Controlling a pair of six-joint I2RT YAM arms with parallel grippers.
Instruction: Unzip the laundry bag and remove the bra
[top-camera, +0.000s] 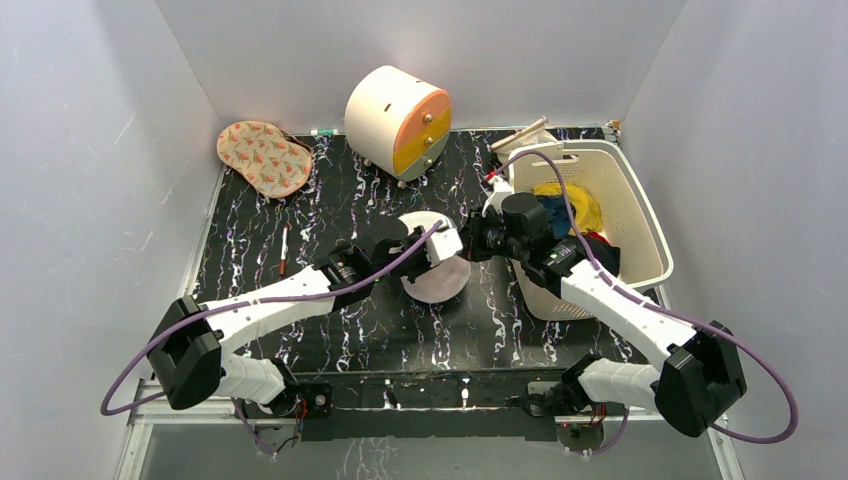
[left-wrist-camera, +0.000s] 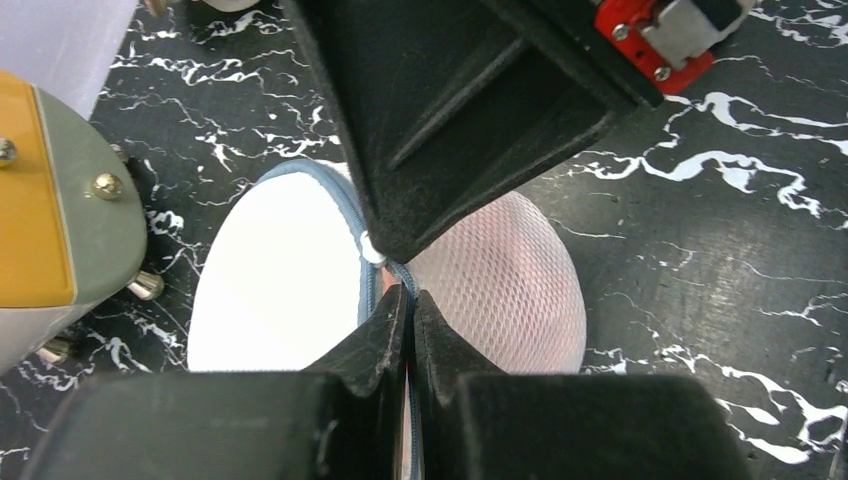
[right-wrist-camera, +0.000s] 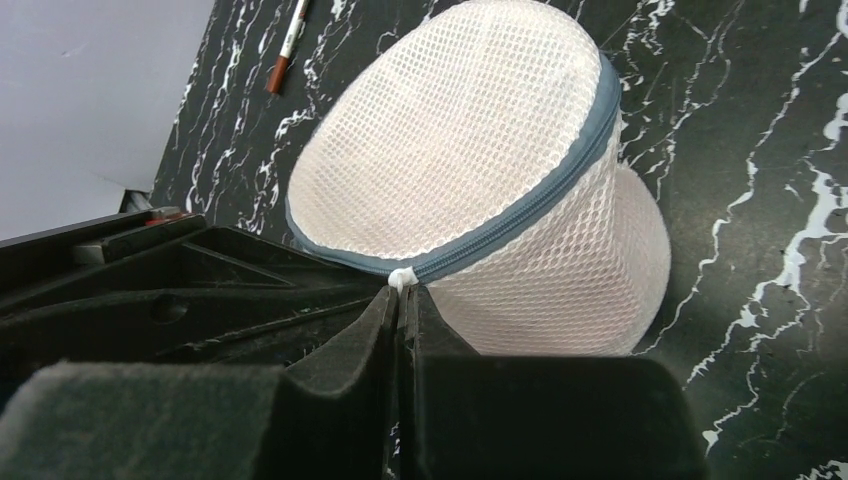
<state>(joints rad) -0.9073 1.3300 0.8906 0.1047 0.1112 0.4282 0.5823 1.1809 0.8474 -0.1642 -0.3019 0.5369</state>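
Observation:
The round white mesh laundry bag (top-camera: 437, 280) stands tilted on its edge in the middle of the black marbled table, between both grippers. My left gripper (left-wrist-camera: 411, 303) is shut on the grey zipper band (left-wrist-camera: 352, 215) at the bag's rim. From the other side, my right gripper (right-wrist-camera: 401, 297) is shut on the small white zipper pull (right-wrist-camera: 401, 278). The zipper (right-wrist-camera: 540, 200) looks partly open. The bra (left-wrist-camera: 500, 285) shows only as pale pink through the mesh. In the top view the left gripper (top-camera: 428, 255) and the right gripper (top-camera: 468, 243) meet at the bag's top.
A cream-and-orange cylindrical cabinet (top-camera: 398, 120) stands at the back. A cream slotted basket (top-camera: 630, 215) with dark blue and yellow clothes (top-camera: 565, 212) sits to the right, close behind the right arm. A patterned pad (top-camera: 265, 157) and a pen (top-camera: 284, 250) lie to the left.

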